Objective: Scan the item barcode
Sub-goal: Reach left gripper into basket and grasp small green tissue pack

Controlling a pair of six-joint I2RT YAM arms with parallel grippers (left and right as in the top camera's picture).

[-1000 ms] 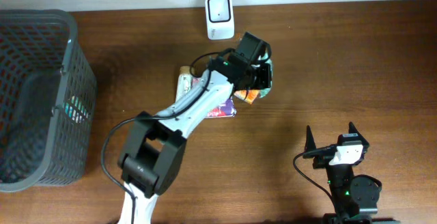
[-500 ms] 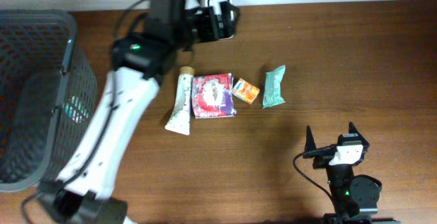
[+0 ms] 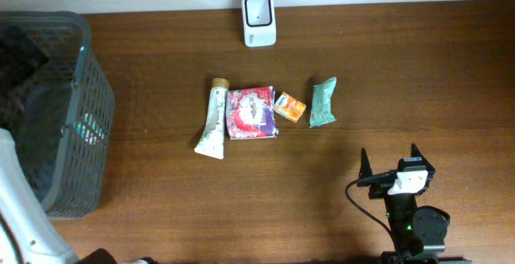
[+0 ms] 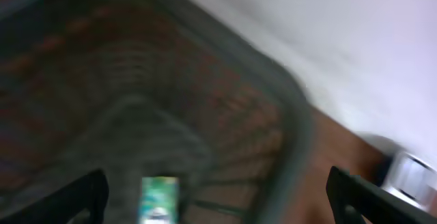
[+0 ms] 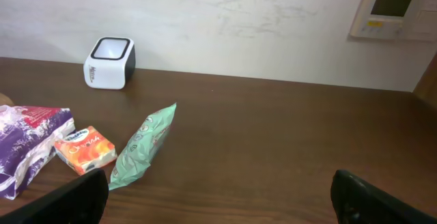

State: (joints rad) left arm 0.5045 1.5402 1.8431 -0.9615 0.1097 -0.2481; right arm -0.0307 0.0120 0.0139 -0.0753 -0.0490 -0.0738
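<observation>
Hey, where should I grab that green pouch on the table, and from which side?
Probably grip the green pouch mid-length, from straight above. It lies flat, long axis running toward the wall, so jaws closing left to right span its short width. The table is bare on its right; the orange box sits close on its left.

No legible txt anywhere. Orange box (image 5: 85, 149) has a blue-white logo, too small to read. Print on purple packet (image 5: 31, 141) & wall panel (image 5: 390, 9) display unreadable. Left wrist view too blurred.
</observation>
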